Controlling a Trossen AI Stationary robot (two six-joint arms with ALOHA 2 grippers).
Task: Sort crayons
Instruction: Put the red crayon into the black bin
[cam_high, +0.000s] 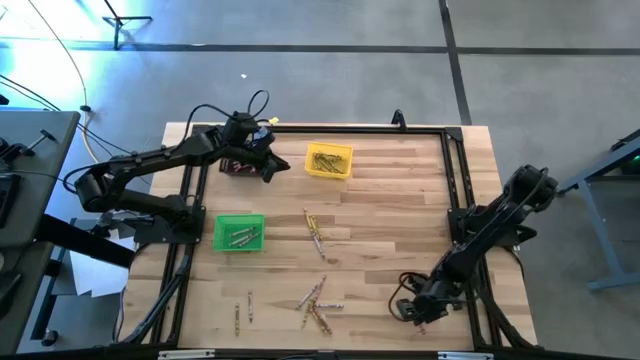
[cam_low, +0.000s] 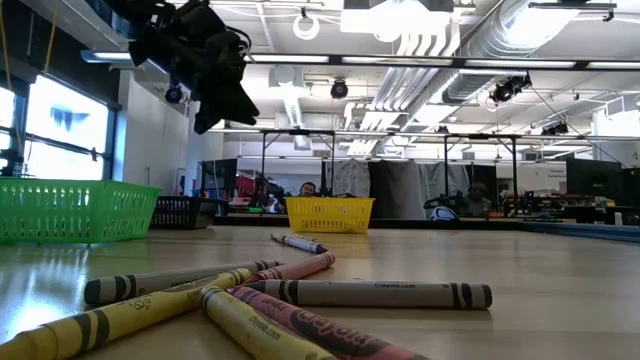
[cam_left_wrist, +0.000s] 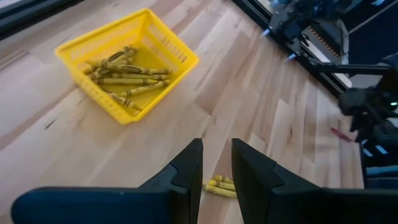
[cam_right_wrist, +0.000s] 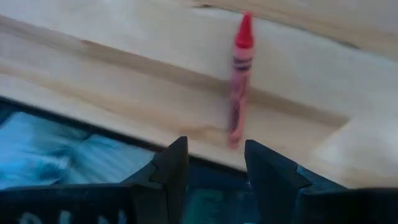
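Sorting is partway done, by the look of it. The yellow bin (cam_high: 329, 161) holds a clutch of yellow crayons (cam_left_wrist: 124, 74), the green bin (cam_high: 239, 232) a few greyish ones, and loose crayons (cam_high: 318, 303) lie on the table (cam_high: 390, 220) in a heap near its front edge, with a short row (cam_high: 314, 233) mid-table and a stray one or two off to the front left.

The left gripper (cam_left_wrist: 216, 163) hangs in the air over the table's back left, above the black bin (cam_high: 238, 167) — fingers a narrow gap apart, nothing between them. I take that arm to be between drops, free to go for another stick.

The right gripper (cam_right_wrist: 214, 163) is low at the front right corner, fingers partly open and empty, aimed at a lone red crayon (cam_right_wrist: 239, 74) lying near the table's edge. That pick looks like the step in hand. It calls for coming forward until the fingers straddle the stick, closing across its width, then carrying it to whichever bin takes red — probably the black one, since red crayons show inside it.

Pale wood planks, smooth, ringed by a dark frame (cam_high: 455, 160); a thin round stick could roll. Beyond lies a workshop hall with ceiling ducts (cam_low: 480, 40), benches and a person far off.
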